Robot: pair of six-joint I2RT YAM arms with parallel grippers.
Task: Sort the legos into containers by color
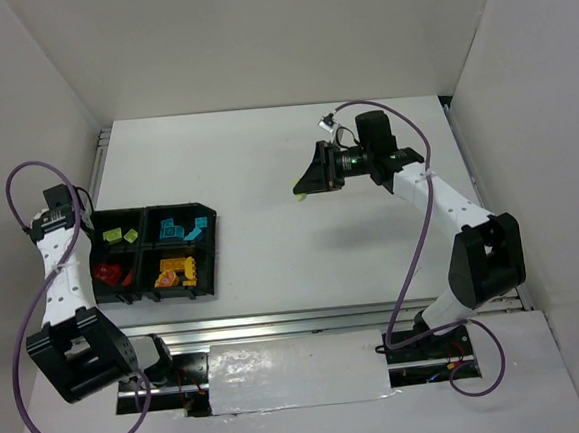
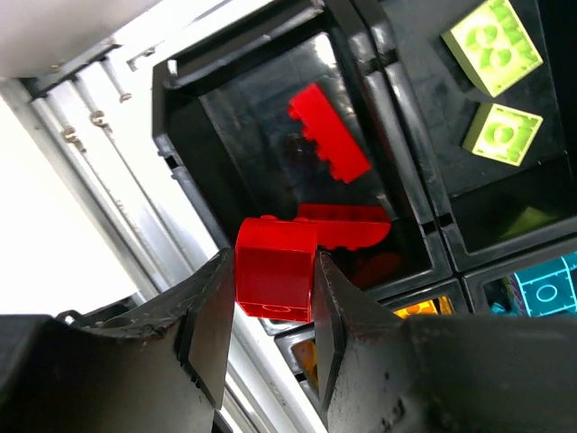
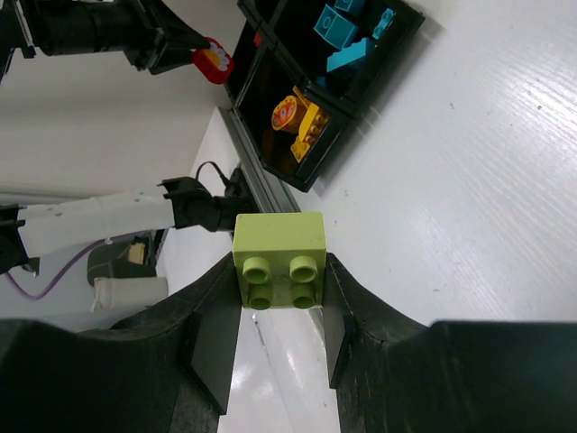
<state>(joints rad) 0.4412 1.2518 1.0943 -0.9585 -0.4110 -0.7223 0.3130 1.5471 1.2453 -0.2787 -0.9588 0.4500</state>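
Left gripper (image 2: 273,287): I'm pinching a red brick (image 2: 275,266).
Right gripper (image 3: 279,275): I'm pinching a green brick (image 3: 279,242).
Below it: white table (image 3: 469,180), white walls (image 1: 255,39).

- Left arm (image 1: 62,280): white links, black joint blocks.
- Right arm (image 1: 446,196): the same white and black.
- Purple cable (image 1: 366,103) loops along each arm.
- Fingers (image 2: 203,334): black, wedge-shaped, scuffed.

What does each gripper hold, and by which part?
Left gripper: a red brick, pinched on two opposite sides. Right gripper: a lime green brick, pinched on two opposite sides, studs facing its camera.
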